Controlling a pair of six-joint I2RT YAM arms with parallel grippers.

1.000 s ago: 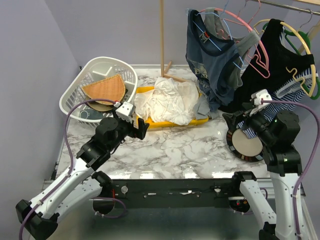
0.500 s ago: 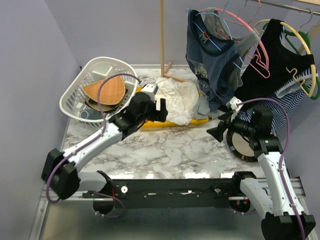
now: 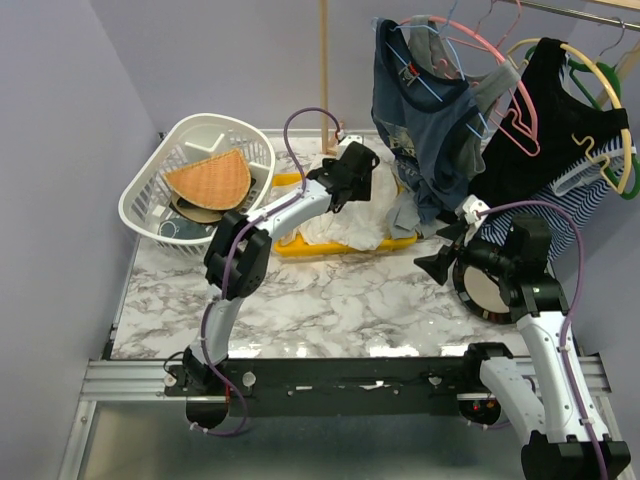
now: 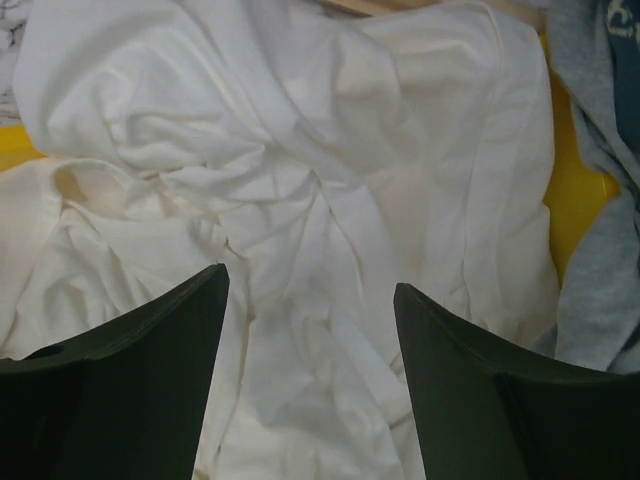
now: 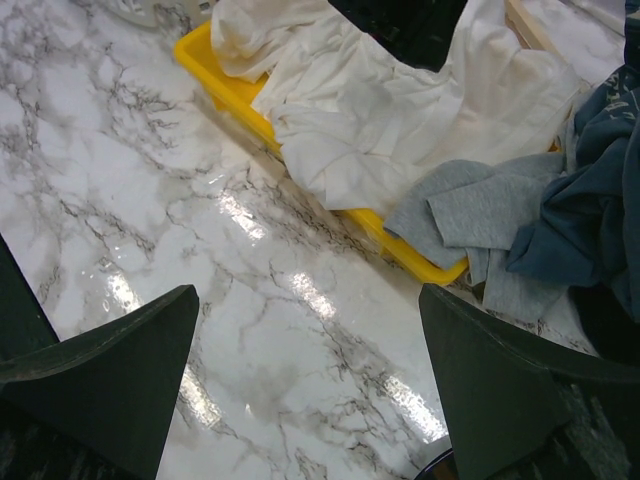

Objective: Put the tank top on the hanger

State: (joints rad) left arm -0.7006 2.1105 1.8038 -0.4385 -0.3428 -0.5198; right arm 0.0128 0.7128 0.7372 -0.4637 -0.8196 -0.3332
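Marble tabletop (image 3: 330, 300) before yellow tray (image 3: 310, 248) lay open; laundry basket (image 3: 150, 190) blocked left, hanging blue-grey shirt (image 3: 420, 130) crowded right, wooden pole (image 3: 324, 70) behind; tank top (image 4: 330, 200) exposed.

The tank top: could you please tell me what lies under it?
A yellow tray; only its edges show past the tank top. The tray's floor is covered.

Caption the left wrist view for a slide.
Left hand, open, poised over the crumpled off-white tank top lying in the yellow tray.
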